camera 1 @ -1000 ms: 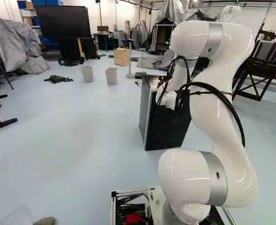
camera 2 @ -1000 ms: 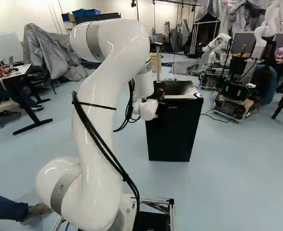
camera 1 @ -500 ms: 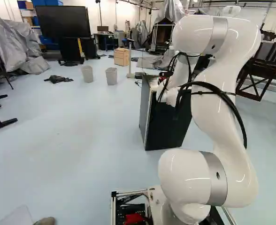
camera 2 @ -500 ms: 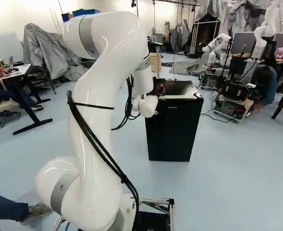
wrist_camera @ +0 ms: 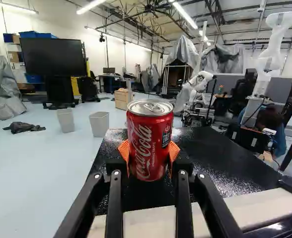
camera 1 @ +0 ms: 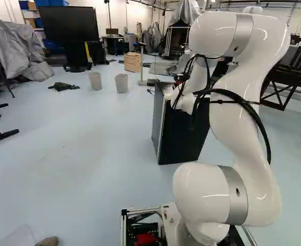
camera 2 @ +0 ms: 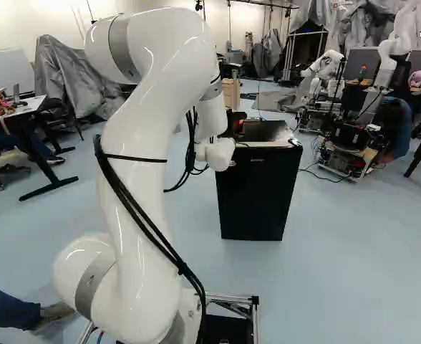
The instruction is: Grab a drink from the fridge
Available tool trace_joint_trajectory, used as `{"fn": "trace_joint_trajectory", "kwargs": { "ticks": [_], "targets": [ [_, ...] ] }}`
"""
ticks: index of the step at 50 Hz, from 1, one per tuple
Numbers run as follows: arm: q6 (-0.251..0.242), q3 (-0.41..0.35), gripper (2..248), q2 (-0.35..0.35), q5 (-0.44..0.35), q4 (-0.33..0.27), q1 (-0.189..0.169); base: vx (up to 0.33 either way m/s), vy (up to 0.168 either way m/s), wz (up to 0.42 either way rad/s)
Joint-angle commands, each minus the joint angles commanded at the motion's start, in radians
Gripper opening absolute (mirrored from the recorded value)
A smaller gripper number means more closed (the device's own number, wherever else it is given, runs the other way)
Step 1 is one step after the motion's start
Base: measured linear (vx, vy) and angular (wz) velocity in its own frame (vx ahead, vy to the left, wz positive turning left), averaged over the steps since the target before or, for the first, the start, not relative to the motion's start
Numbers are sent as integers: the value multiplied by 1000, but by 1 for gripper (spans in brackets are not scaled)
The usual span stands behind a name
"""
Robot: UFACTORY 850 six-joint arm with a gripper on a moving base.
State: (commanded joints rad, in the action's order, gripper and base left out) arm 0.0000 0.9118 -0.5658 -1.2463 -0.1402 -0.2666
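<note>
**Holding the drink, with the carry-off left to do**

Has a red can (wrist_camera: 149, 141) upright in the black gripper (wrist_camera: 148, 151), pressed from 9 and 3 o'clock by the orange pads (wrist_camera: 174, 151). Counts as gripped, then, and probably snugly. Places that can over the dark top of the fridge (camera 2: 259, 190), at about 12 o'clock from the base (camera 2: 255, 312). Has it hanging clear of that top, not touching it.

Looks well past halfway: reached and grasped, but not yet taken away from the fridge. Calls for no door work, to judge by a drink already outside. Needs a level carry back towards 6 o'clock. Could slip or tilt if dragged across the top towards the front edge.
</note>
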Motion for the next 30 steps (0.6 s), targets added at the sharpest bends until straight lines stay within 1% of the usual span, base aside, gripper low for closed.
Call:
{"fn": "trace_joint_trajectory", "kwargs": {
  "ticks": [15,30],
  "targets": [
    [0,-22,96,22,10,4,7,0,0,0],
    [0,-68,96,70,31,12,22,0,0,0]
  ]
}}
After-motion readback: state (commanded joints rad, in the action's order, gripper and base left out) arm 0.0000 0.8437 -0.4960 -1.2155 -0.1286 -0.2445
